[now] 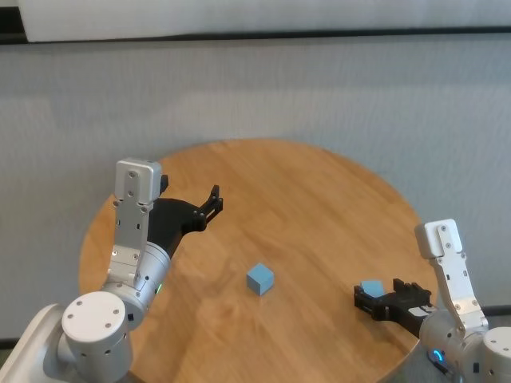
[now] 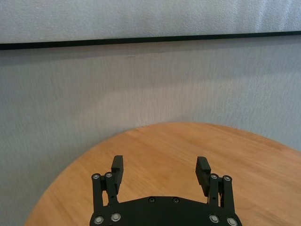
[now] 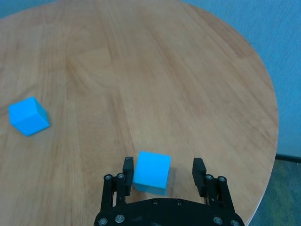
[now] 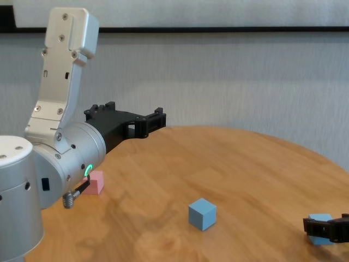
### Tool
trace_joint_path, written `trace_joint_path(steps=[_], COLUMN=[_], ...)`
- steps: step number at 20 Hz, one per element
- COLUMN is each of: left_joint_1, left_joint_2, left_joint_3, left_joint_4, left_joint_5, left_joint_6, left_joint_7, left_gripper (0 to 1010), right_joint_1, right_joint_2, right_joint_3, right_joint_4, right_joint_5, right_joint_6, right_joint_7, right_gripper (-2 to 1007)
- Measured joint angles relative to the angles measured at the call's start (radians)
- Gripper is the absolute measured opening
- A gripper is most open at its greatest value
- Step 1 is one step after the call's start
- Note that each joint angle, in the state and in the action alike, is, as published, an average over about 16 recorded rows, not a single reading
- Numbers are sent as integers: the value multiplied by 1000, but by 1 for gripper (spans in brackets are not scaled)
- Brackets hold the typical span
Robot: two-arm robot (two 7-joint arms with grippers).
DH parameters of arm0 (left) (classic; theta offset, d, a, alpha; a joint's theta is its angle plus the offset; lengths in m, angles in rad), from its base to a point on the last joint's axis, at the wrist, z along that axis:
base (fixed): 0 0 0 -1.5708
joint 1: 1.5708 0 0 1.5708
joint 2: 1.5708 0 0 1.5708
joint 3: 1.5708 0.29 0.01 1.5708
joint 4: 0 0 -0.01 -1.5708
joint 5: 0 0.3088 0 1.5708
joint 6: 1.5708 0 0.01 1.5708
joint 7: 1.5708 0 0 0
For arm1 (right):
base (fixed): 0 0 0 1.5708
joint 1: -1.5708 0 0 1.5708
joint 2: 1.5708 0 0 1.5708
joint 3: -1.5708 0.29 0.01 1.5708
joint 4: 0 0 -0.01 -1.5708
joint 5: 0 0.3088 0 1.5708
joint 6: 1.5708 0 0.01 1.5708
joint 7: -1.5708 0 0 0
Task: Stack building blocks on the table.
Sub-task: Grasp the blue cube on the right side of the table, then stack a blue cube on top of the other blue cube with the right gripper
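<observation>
While the round table (image 1: 319,199) carries all three blocks, the left gripper (image 4: 146,123) is held above its left side with fingers spread wide and nothing between them. The right gripper (image 3: 164,172) is set low by the near right edge, its jaws parted around one light blue cube (image 3: 152,172) (one finger just beside it, the other apart). A second light blue cube (image 1: 259,279) is seen near the middle, and the pink cube (image 4: 96,182) is partly hidden behind the left arm.
</observation>
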Motion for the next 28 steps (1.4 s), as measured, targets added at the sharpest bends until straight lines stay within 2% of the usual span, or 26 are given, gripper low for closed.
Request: trace_joint_path(steps=[9,14,18,28], left_joint_1=[0,0,0,0], left_joint_2=[0,0,0,0], left_joint_3=[0,0,0,0], left_joint_4=[0,0,0,0], left_joint_5=[0,0,0,0], left_joint_6=[0,0,0,0], left_joint_7=[0,0,0,0], left_gripper=[1000,1000,1000,1000], right_joint_1=[-1,-1,-1,-3], right_joint_2=[1,1,2,4], right_joint_3=[-1,-1,-1,-1], right_joint_4=[-1,-2,-2,-4], right_joint_5=[1,1,1,-4], right_joint_6=[0,0,0,-3], right_joint_7=[0,0,0,8], right_gripper=[518,410,367,362])
